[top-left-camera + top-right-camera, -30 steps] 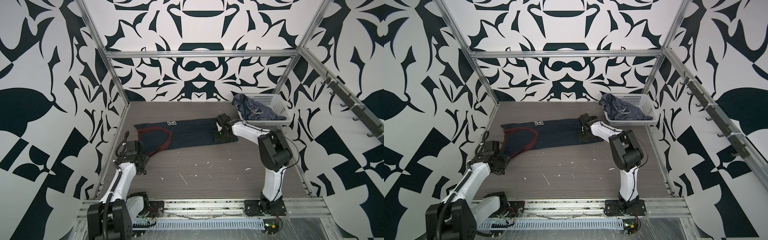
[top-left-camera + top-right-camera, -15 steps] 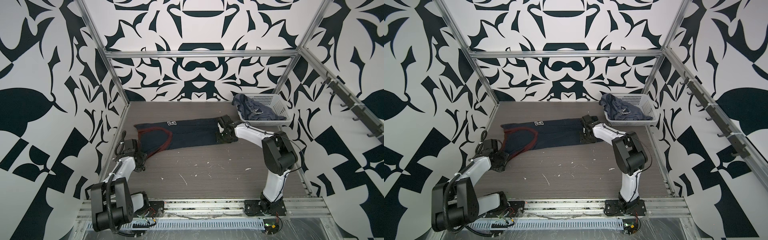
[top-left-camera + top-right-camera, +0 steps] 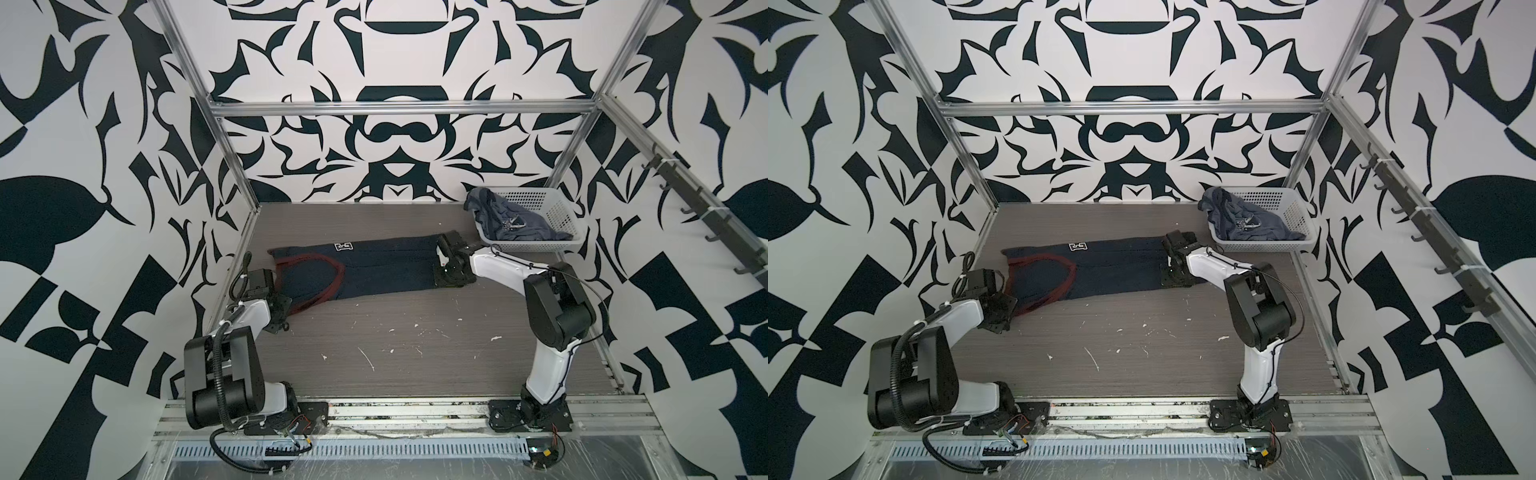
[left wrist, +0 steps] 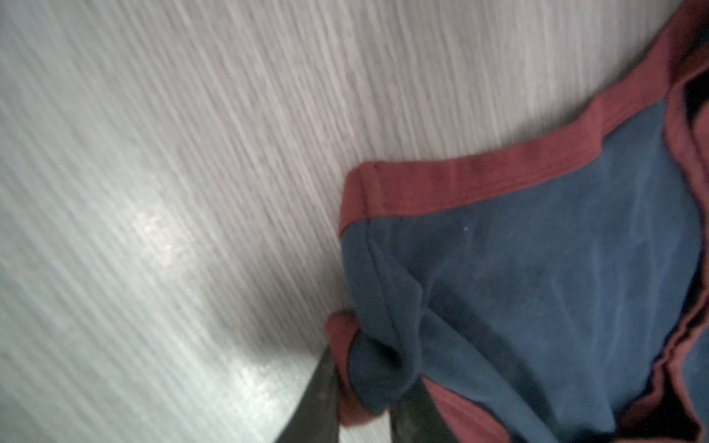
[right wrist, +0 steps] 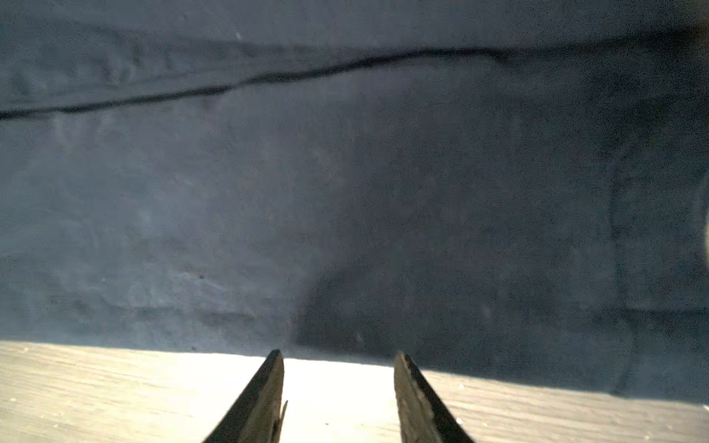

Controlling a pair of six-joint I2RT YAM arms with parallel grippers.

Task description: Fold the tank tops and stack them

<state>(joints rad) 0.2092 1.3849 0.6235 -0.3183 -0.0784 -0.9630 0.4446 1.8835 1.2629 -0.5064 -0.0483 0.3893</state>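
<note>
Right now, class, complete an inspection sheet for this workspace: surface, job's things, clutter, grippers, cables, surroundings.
Surface: grey wood-grain table, scuffed.
Job's things: navy tank top folded into a long strip on the table; slate-blue tank top crumpled in the white basket.
Clutter: small white flecks only.
Grippers: left gripper shut on the navy top's red-trimmed strap; right gripper open at its other end.
Cables: black hose on left arm; thin cable on right arm.
Surroundings: black-and-white patterned walls; hook rail at right.
</note>
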